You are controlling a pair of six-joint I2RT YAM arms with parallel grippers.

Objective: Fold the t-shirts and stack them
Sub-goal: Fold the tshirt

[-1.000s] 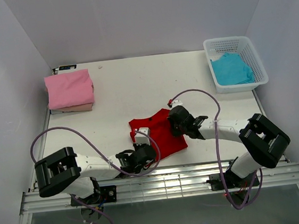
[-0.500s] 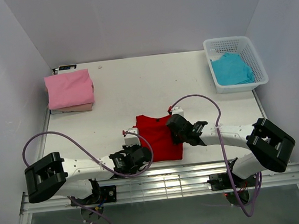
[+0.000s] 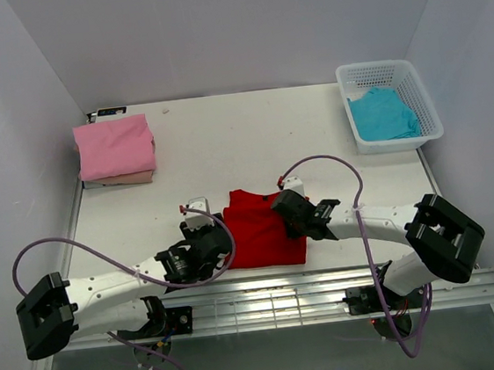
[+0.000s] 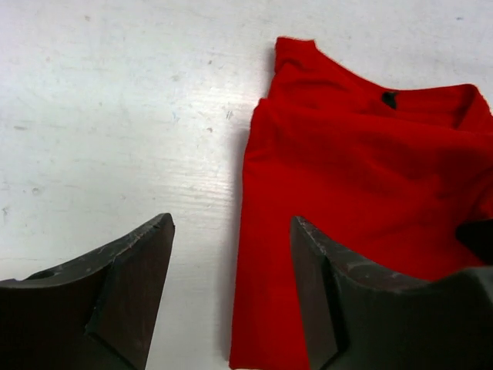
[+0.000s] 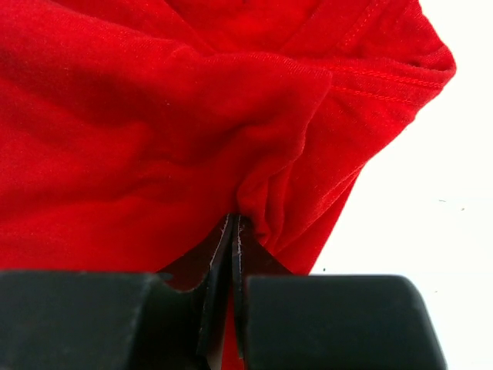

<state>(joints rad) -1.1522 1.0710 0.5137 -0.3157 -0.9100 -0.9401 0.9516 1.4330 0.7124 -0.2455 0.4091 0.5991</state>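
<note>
Right wrist: right hand [image 5: 233,225] clenched on red shirt [image 5: 146,116]; left hand [image 4: 231,225] released beside it.

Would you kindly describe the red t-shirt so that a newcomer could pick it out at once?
Look at the white table, along its near edge, about the middle. There lies the red t-shirt, folded into a rough rectangle. It alone is red: the pink t-shirt sits at the far left corner, the turquoise t-shirt in the basket far right.
</note>
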